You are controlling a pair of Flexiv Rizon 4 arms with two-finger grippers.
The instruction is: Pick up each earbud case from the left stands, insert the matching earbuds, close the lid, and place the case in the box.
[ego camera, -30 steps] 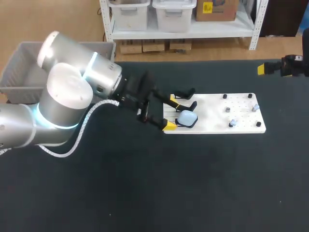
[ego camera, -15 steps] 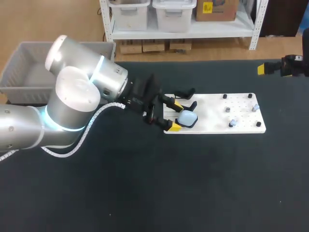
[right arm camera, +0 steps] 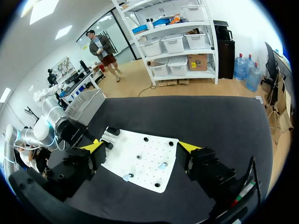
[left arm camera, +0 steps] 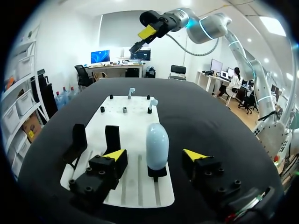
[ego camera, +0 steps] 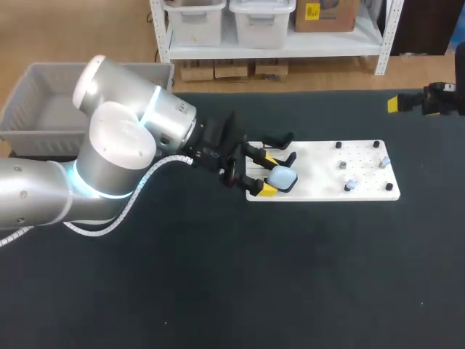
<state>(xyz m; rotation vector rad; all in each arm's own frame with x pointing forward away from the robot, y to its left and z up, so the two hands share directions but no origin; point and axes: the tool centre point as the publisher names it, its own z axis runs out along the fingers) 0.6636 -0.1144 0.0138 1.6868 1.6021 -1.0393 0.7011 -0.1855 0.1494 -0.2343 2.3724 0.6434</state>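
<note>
Pale blue earbud case (left arm camera: 156, 144) between left arm's (ego camera: 123, 145) open jaws, untouched, right arm (ego camera: 445, 98) well away, jaws open

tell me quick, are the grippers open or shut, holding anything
Left gripper: open, one finger on each side of the earbud case, not gripping it.
Right gripper: open, holding nothing.

Case (ego camera: 282, 177) on board's (ego camera: 320, 174) L end, betw. L gripper's (ego camera: 265, 173) jaws; earbuds (ego camera: 349, 185) at R end.
</note>
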